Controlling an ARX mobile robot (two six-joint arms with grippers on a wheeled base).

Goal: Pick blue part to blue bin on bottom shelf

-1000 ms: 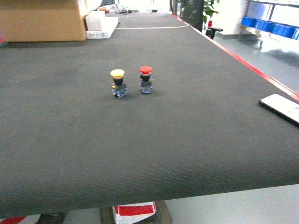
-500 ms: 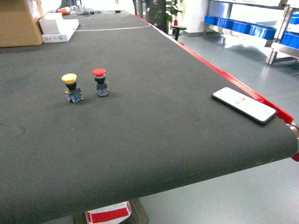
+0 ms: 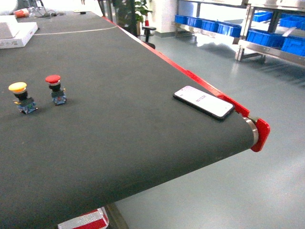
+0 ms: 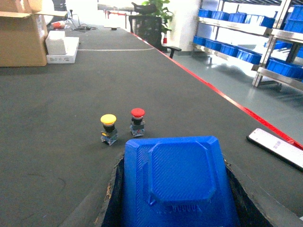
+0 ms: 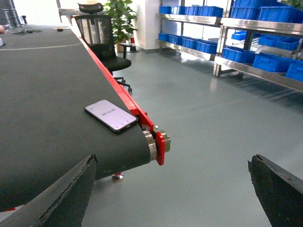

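Note:
The blue part [image 4: 177, 189], a flat blue plastic piece with a raised octagonal face, fills the bottom of the left wrist view. My left gripper [image 4: 174, 165] is shut on it, one black finger along each side. My right gripper [image 5: 173, 189] hangs open over the grey floor past the table's end, with nothing between its fingers [image 5: 71, 189]. Blue bins [image 5: 196, 46] line the metal shelves across the aisle, and more blue bins [image 3: 264, 37] show at the head view's upper right. Neither gripper appears in the head view.
A yellow push button [image 3: 19, 95] and a red push button [image 3: 55, 88] stand on the dark belt table [image 3: 119, 143]. A phone [image 3: 204, 101] lies near its red-edged corner [image 3: 259, 133]. An office chair [image 5: 102, 38] stands beyond. A cardboard box [image 4: 19, 33] sits far left.
The head view has swung to the right. The two buttons slid to the left of the frame, and the phone, table corner and blue-bin shelves shifted left too.

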